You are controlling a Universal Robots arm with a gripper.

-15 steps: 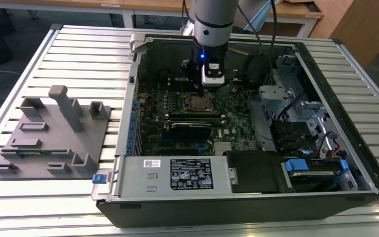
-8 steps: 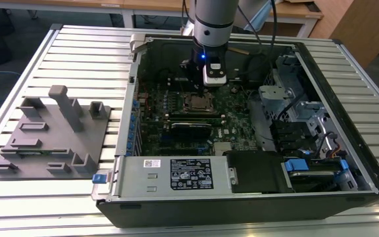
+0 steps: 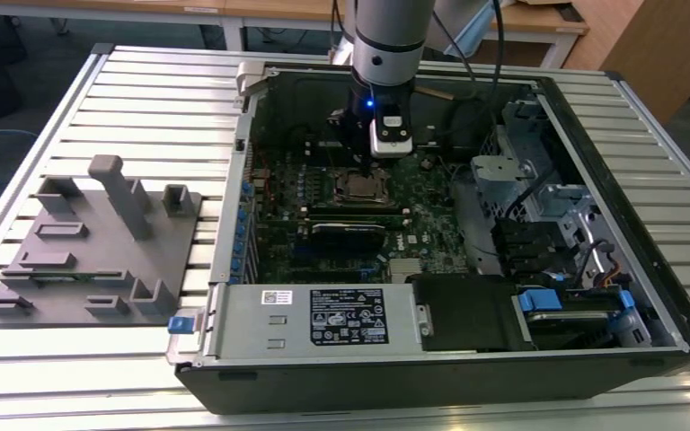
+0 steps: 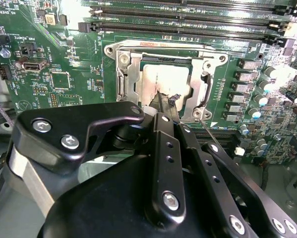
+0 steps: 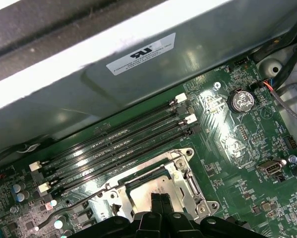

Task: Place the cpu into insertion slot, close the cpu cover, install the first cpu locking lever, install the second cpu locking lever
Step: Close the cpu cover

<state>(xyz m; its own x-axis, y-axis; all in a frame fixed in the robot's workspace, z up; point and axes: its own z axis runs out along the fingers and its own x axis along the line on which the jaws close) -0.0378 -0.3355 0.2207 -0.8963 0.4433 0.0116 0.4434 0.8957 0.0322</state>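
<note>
Inside the open computer case, the insertion slot sits mid-motherboard. The cpu lies in it, pale metal top up, also seen in the first wrist view. The cpu cover, a silvery frame, lies flat around the chip. My gripper is shut with nothing between its black fingertips, which hover over or touch the chip's edge; I cannot tell which. It hangs just above the socket in the exterior view. A thin locking lever rod sticks out sideways from the socket, and another runs beside my fingers.
Long black memory slots run beside the socket. A grey power supply box fills the case's near side, and drive cages stand at the exterior view's right. A grey fixture block rests on the slatted table.
</note>
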